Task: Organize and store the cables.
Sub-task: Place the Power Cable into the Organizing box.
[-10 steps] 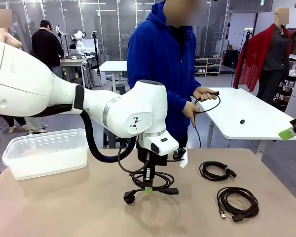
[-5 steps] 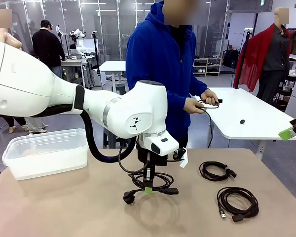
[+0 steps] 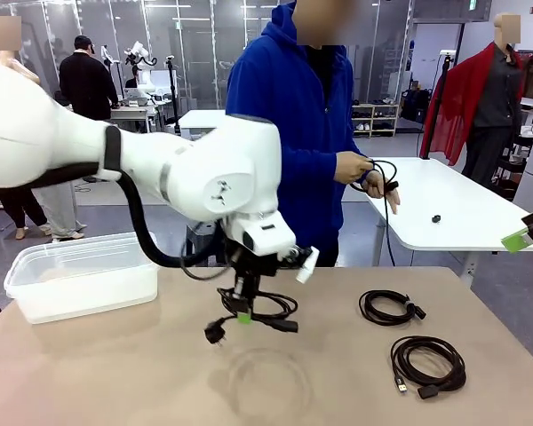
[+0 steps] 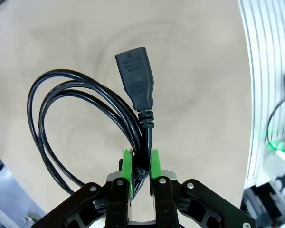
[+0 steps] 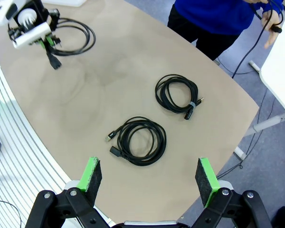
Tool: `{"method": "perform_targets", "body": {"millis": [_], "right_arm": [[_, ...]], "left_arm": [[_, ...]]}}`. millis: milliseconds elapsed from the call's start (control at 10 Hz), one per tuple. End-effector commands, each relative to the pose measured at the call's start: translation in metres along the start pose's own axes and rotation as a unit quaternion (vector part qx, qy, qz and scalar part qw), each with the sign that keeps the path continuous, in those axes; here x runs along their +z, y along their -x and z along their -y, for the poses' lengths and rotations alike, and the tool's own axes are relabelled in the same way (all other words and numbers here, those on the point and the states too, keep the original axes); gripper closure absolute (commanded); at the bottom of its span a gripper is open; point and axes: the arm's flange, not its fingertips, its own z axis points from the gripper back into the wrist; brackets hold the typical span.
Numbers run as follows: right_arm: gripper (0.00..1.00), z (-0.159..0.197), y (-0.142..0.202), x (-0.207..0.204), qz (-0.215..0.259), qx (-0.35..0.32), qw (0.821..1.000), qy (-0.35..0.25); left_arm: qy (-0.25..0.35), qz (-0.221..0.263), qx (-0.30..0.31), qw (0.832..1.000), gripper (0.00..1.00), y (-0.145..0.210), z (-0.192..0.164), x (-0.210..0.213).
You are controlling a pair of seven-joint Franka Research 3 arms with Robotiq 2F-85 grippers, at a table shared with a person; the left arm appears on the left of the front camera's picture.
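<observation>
My left gripper (image 3: 242, 312) is shut on a coiled black cable (image 3: 265, 316) and holds it in the air above the table, a plug dangling at its lower left. In the left wrist view the green pads (image 4: 128, 164) pinch the cable's strands (image 4: 61, 95) just below a chunky plug (image 4: 135, 78). Two more coiled cables (image 3: 389, 307) (image 3: 428, 362) lie on the table's right side, and the right wrist view has them too (image 5: 177, 93) (image 5: 142, 140). High above them my right gripper (image 5: 148, 173) stands open and holds nothing. The person's hands hold another cable (image 3: 384, 182).
A clear plastic bin (image 3: 80, 275) stands at the table's left edge. The person in a blue hoodie (image 3: 293, 115) stands at the far side. Behind them at the right is a white table (image 3: 444, 213) with a small black item on it.
My left arm has lifted the cable off the table and carried it a little to the left. The person has gathered their cable into a loop in both hands.
</observation>
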Motion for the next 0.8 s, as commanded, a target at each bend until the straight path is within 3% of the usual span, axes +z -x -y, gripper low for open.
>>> {"method": "perform_targets", "body": {"millis": [0, 400, 700], "right_arm": [[0.00, 0.000, 0.001, 0.000, 0.001, 0.003, 1.000, -0.001], [0.00, 0.000, 0.001, 0.000, 0.001, 0.003, 1.000, -0.001], [0.00, 0.000, 0.001, 0.000, 0.001, 0.003, 1.000, -0.001]], "left_arm": [[-0.012, 0.009, -0.027, 1.000, 0.83, 0.034, 0.020, 0.026], [-0.083, -0.005, -0.060, 0.995, 0.83, 0.103, 0.049, 0.063], [-0.140, -0.009, -0.018, 0.990, 0.83, 0.161, 0.067, 0.074]]}}
